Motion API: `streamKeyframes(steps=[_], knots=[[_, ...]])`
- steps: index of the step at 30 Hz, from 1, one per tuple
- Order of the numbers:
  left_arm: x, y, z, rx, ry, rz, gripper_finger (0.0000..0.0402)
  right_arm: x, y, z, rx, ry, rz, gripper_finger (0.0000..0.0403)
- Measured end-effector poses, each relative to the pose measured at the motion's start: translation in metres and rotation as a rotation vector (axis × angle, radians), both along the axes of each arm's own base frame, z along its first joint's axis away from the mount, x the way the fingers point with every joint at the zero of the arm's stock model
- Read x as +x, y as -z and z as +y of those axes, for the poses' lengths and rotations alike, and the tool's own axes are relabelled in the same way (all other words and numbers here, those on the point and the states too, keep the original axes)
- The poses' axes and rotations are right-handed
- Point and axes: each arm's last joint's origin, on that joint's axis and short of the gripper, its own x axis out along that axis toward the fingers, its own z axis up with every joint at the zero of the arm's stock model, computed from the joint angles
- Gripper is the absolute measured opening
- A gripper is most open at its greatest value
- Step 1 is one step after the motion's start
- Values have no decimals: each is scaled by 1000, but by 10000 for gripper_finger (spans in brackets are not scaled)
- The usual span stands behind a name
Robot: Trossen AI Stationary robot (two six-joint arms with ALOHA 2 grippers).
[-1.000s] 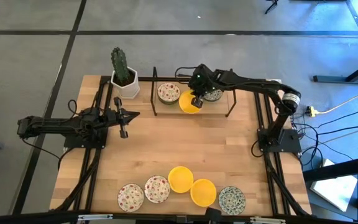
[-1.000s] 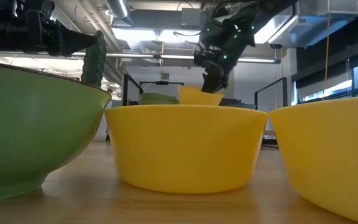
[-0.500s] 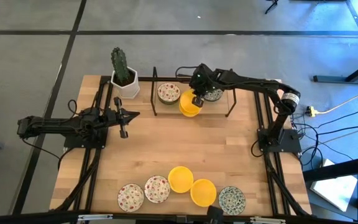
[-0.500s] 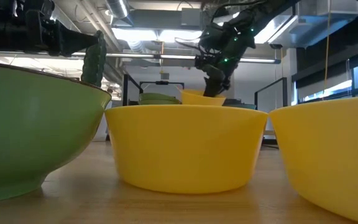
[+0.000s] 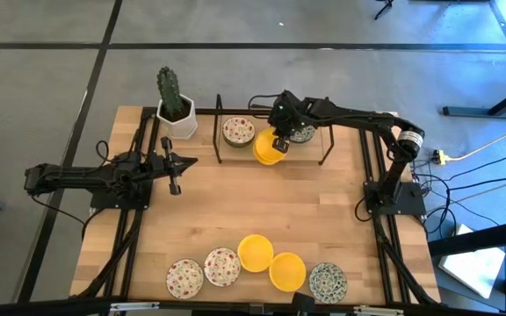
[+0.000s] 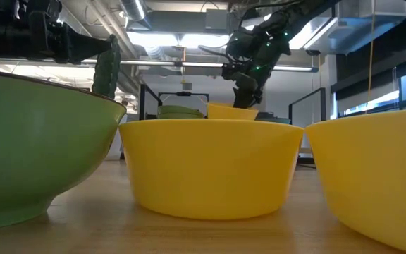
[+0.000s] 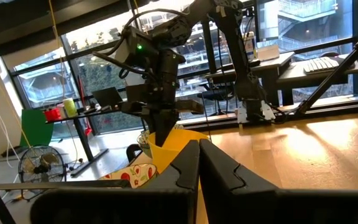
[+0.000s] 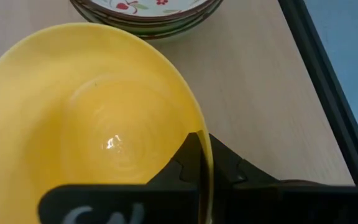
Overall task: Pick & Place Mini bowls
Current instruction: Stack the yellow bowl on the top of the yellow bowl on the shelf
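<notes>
Two sets of fingers: right fingers [image 8: 197, 163] pinch a yellow mini bowl [image 8: 92, 118]; left fingers [image 7: 197, 169] closed, empty.

The desk [image 5: 262, 202] is a light wooden slab. A white pot with a cactus [image 5: 175, 107] stands at its far left corner. A black wire rack [image 5: 272, 140] stands along the far edge, with a speckled bowl stack [image 5: 238, 131] inside it. Along the near edge lie two red-speckled bowls [image 5: 204, 272], two yellow bowls [image 5: 271, 262] and one dark-patterned bowl [image 5: 328, 280].
</notes>
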Motion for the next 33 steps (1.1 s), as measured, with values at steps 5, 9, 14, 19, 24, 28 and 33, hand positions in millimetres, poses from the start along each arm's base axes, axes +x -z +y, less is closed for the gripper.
streamKeyframes(steps=[5, 9, 14, 19, 24, 28, 33], knots=[[0, 0, 0, 0, 0, -3, 5, 0, 0, 0, -4, -2, -3, 7], [0, -1, 0, 1, 0, -9, 2, 0, 0, 0, -6, -5, -4, 12], [0, -1, 0, 1, 0, -9, 4, 0, 0, 0, -7, -5, -4, 39], [0, -1, 0, 1, 0, -8, 8, 1, 0, 0, -8, -5, -6, 72], [0, -1, 0, 0, 0, -8, 4, 3, -3, -2, -27, -5, -38, 92], [0, -1, 0, 0, 0, -8, 2, 7, -18, -3, -47, -7, -71, 94], [0, -1, 0, 0, 0, -7, 4, 16, -51, 14, -114, -24, -30, 82]])
